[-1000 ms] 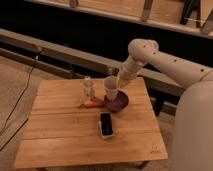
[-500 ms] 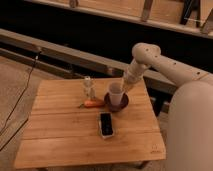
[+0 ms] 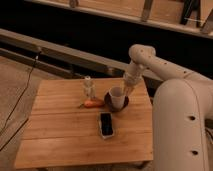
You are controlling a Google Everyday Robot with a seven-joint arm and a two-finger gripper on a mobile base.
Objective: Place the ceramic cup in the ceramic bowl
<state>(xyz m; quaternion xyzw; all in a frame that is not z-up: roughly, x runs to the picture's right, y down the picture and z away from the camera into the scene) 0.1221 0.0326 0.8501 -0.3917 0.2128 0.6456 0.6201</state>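
My gripper point(image 3: 124, 89) hangs at the far right of the table, just above the rim of the ceramic cup point(image 3: 116, 98), with its fingers closed; whether they pinch the cup's rim I cannot tell, since cup and fingertips blur together there. The white cup stands upright inside the ceramic bowl point(image 3: 108, 96), whose dark rim shows around the cup's base on both sides.

Just left of the bowl lies a carrot point(image 3: 92, 103), orange, lengthwise across the boards, its near end close to the bowl's edge. Behind the carrot stands a slim clear bottle point(image 3: 88, 87), upright, near the bowl but apart from it. In front of the bowl, toward the middle of the table, a dark phone point(image 3: 105, 124) lies flat, well clear of my arm. Nothing stands between my gripper and the cup.

The wooden table point(image 3: 60, 135) is made of pale slats running left to right. Beyond it a long low ledge point(image 3: 55, 47) crosses the room in front of a dark wall. The floor point(image 3: 12, 90) to the left is pale and speckled, with a thin black cable point(image 3: 22, 95) trailing over it.

My own white body point(image 3: 182, 125) fills the right side and hides the table's right edge. The bowl's inside is covered by the cup, and the bottle's contents are too faint to make out.
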